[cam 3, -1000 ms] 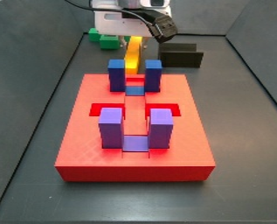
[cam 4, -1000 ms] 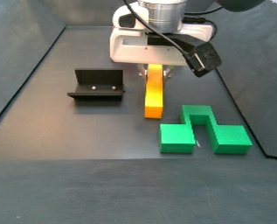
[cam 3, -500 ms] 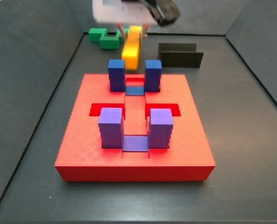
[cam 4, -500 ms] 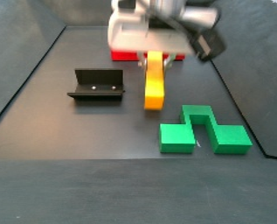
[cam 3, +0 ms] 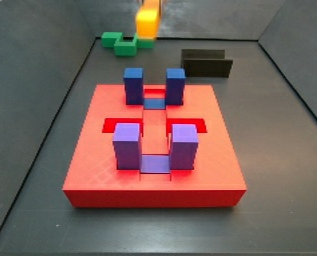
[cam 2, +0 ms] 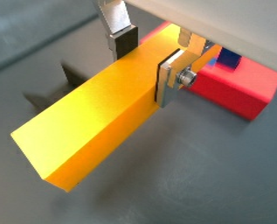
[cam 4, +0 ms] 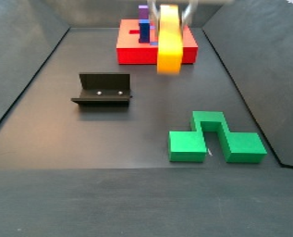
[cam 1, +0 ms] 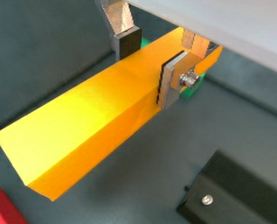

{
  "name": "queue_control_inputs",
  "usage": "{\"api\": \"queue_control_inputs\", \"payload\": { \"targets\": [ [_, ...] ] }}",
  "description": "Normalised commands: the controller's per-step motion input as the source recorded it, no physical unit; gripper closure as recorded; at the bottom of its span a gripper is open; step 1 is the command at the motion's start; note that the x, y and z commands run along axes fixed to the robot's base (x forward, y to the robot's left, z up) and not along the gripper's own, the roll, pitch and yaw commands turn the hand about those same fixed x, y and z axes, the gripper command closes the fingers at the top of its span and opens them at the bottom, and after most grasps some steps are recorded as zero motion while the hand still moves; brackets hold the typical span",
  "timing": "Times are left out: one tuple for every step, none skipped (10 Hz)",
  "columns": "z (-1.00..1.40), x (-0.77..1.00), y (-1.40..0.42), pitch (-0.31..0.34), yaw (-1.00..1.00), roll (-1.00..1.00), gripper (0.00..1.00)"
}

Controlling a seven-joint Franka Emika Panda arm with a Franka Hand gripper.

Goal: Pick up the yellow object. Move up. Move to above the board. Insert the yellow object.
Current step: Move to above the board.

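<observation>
Claw: clenched on the yellow bar. In both wrist views the silver fingers press on the bar's two long sides near the middle, dark pads against the yellow faces. The rest of the bar runs out free beyond the grip.

Bar position: off the counter. In a side view the bar hangs in the air at the top edge of the picture, its lower orange end overlapping the near edge of the board; whether it is directly over the board cannot be told from this angle. In a side view only its lower end shows at the top of the frame, beyond the far edge of the board. The claw itself lies out of one side view; its fingers show at the top of the other.

Board: flat on the counter, four blue-purple posts upright in two pairs, with a recessed channel running between them. A corner of the board shows beneath the bar in a wrist view.

Other items: the fixture stands on the counter apart from the board. The green blocks lie together near it, touching neither it nor the board.
</observation>
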Motion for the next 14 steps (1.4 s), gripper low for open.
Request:
{"api": "queue_control_inputs", "payload": {
  "targets": [
    [1.4, 0.0, -0.01, 0.021, 0.01, 0.05, 1.0],
    [1.4, -0.01, 0.0, 0.053, 0.01, 0.02, 1.0],
    [1.4, 0.0, 0.0, 0.051, 0.0, 0.01, 1.0],
    [0.81, 0.01, 0.0, 0.056, 0.01, 0.03, 1.0],
    [0.28, 0.03, -0.01, 0.056, 0.01, 0.03, 1.0],
    [0.21, 0.04, -1.4, 0.344, 0.23, 0.07, 1.0],
    [0.21, 0.04, -1.4, 0.337, 0.21, 0.08, 1.0],
    [0.22, 0.05, -1.4, 0.286, 0.15, 0.09, 1.0],
    [0.22, 0.07, -1.4, 0.2, 0.06, 0.01, 1.0],
    [0.22, 0.08, -1.4, 0.171, 0.05, 0.0, 1.0],
    [0.23, 0.1, -1.4, 0.148, 0.03, 0.03, 1.0],
    [0.23, 0.12, -1.4, 0.145, 0.02, 0.01, 1.0],
    [0.24, 0.16, -1.4, 0.143, 0.02, 0.02, 1.0],
    [0.13, 0.12, -0.73, 0.144, 0.01, 0.02, 1.0]
  ]
}}
